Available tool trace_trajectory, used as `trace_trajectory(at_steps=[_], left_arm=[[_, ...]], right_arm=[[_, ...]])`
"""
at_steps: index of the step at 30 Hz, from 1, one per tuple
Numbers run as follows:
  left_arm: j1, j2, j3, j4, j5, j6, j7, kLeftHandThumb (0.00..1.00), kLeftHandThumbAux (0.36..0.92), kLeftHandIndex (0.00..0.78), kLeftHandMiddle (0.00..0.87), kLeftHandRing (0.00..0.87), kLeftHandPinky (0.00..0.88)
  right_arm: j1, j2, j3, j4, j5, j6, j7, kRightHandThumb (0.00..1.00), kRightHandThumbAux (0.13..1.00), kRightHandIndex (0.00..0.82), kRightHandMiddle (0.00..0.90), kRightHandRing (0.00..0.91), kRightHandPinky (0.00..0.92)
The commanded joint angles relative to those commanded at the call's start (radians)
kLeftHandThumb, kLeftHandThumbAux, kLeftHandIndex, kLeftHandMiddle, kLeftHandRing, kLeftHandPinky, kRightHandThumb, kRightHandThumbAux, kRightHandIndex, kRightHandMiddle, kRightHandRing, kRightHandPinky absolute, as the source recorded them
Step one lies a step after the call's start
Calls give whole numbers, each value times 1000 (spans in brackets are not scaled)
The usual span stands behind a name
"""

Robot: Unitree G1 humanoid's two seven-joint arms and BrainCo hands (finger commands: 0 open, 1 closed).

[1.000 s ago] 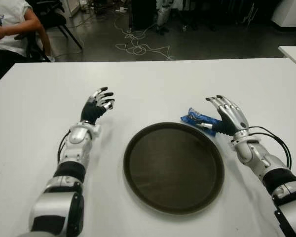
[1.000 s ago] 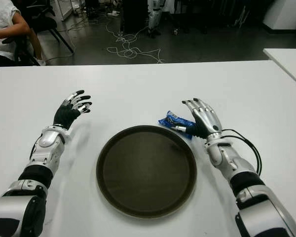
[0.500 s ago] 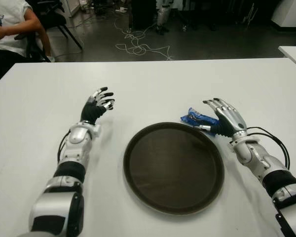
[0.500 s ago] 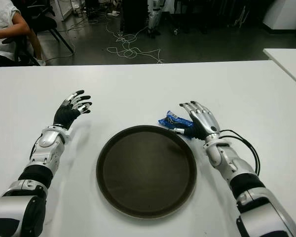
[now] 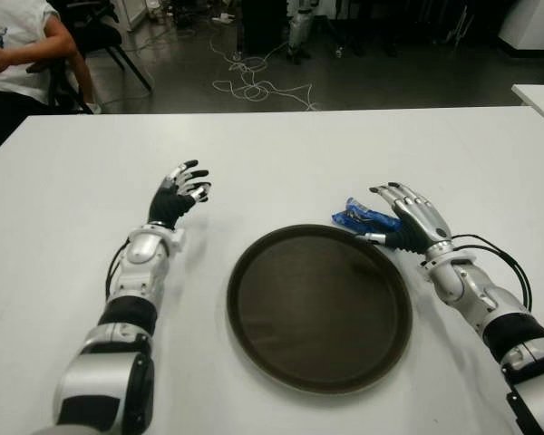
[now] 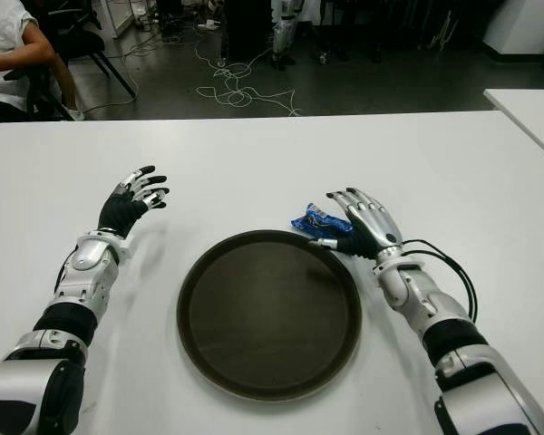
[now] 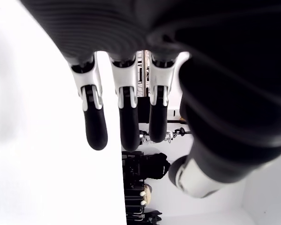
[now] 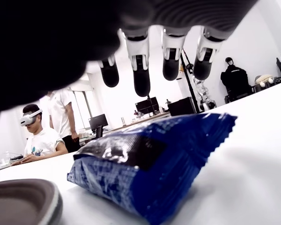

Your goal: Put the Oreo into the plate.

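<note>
oreo packet (image 5: 363, 217), blue and crinkled, lies flat on the white table (image 5: 281, 145) right of frame centre, touching or just off the upper-right rim of the dark round plate (image 5: 319, 306). long axis runs from upper left to lower right, toward the right robot hand (image 5: 406, 223). sits directly in front of that hand's fingertips, on the plate side of the palm; seen in the right wrist view as a puffed blue bag (image 8: 152, 161) below the fingers (image 8: 140, 75), which hang spread and apart above it, not yet closed on anything. thumb tip close against the packet's near end, contact not certain. right robot hand clearly the nearer one, just beside the packet. left robot hand (image 5: 177, 195) shows well apart, left of the plate, fingers loosely open and holding nothing. packet not yet in the plate; short carry down and left needed once grasped, by judgement.

compared with a second ago: right robot hand shifted slightly left and lower toward the packet, fingers tipped further over it; packet, plate and left robot hand unchanged in place.
</note>
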Motion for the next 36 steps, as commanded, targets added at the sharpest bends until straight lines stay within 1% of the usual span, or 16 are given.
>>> trace_trajectory(at_steps=[8,10,11,13,14,16,19,22,26,30,36], left_arm=[[-3,3,-1,10,2,-7,-3,225,840,170,243,259,332],[-3,3,1,11,0,-5,-5,223,836,168,241,259,332],[-4,3,1,12,-2,-4,-6,221,836,169,243,259,330],[-4,3,4,13,-5,-3,-8,217,838,170,246,260,325],[-4,2,4,13,-6,-4,-8,217,839,171,247,259,323],[-3,2,5,14,-6,-5,-9,213,840,177,253,259,322],[-4,2,5,16,-3,-14,-5,218,839,179,257,264,328],[-4,0,6,22,-3,-24,-1,227,833,178,260,272,337],[-5,0,7,30,-2,-32,1,214,843,178,258,267,331],[-4,-1,5,30,0,-37,3,202,852,183,255,258,321],[-2,-1,5,25,-1,-36,5,219,853,186,262,260,323]], right_arm=[[-3,7,-3,6,-1,11,-10,8,345,0,0,0,37],[-6,11,-6,12,0,12,-25,20,378,0,0,0,44],[-7,13,-7,16,0,12,-32,37,407,0,2,12,52],[-13,19,-11,35,2,11,-53,59,438,0,13,30,62],[-19,23,-13,63,2,12,-70,64,446,0,17,35,65],[-29,28,-14,101,3,12,-90,90,486,0,42,60,71],[-37,40,-34,135,23,15,-123,114,513,8,74,96,104],[-37,55,-52,136,46,25,-146,137,526,24,97,121,120],[-37,66,-65,141,66,34,-170,167,543,43,121,139,124],[-36,72,-68,140,78,43,-185,187,553,64,145,156,130],[-35,76,-74,138,92,53,-197,215,564,80,159,169,140]])
